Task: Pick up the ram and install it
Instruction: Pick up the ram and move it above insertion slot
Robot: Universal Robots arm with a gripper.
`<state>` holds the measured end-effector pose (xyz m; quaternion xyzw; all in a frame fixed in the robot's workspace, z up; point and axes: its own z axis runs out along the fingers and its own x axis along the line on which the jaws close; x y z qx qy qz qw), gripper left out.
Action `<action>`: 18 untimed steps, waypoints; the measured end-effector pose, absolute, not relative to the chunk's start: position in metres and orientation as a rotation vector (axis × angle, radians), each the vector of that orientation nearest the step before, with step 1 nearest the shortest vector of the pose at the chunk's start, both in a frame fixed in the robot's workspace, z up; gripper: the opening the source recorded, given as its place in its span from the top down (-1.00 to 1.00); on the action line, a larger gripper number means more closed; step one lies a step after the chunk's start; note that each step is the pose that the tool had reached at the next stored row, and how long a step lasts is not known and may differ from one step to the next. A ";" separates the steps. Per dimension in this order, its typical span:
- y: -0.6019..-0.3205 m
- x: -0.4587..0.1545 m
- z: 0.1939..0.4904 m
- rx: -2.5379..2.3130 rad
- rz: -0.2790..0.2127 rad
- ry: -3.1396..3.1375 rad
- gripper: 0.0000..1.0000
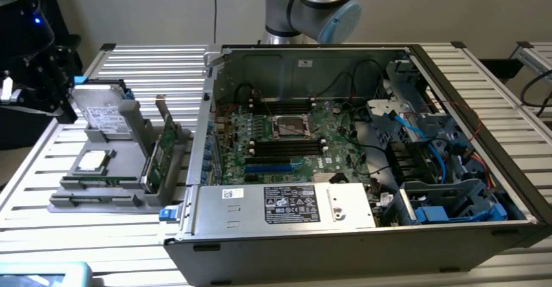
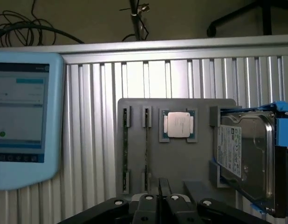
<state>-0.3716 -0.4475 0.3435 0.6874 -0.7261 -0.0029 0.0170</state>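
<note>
Grip: fingers [image 2: 165, 187] closed, empty | ram [image 2: 146, 144] on edge in grey tray [image 2: 181, 163], offset toward tablet [image 2: 23, 116] (nearer of two sticks) | long axis pointing straight away.

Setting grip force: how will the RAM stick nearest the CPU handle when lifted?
The RAM stick is a thin narrow board, so likely light and stiff. It stands on edge in gray holder slots; tilting may jam it.

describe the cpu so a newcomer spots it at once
Find the grey parts holder on the slatted table beside the open computer case. The cpu lies flat on it, between the thin ram sticks and the hard drive: the only square, silver-topped piece.
</note>
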 end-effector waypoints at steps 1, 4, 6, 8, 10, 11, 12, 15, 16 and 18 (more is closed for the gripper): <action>-0.447 -0.372 0.344 2.138 -0.009 -2.255 0.65; -0.448 -0.372 0.343 2.144 -0.008 -2.249 0.39; -0.448 -0.373 0.341 2.151 -0.008 -2.243 0.39; -0.451 -0.373 0.339 2.158 -0.008 -2.236 0.39; -0.456 -0.373 0.336 2.164 -0.008 -2.231 0.39; -0.460 -0.373 0.335 2.167 -0.009 -2.228 0.39; -0.462 -0.373 0.333 2.169 -0.009 -2.226 0.39; -0.468 -0.373 0.328 2.175 -0.009 -2.220 0.39; -0.468 -0.373 0.326 2.176 -0.008 -2.219 0.39; -0.470 -0.373 0.322 2.177 -0.008 -2.218 0.39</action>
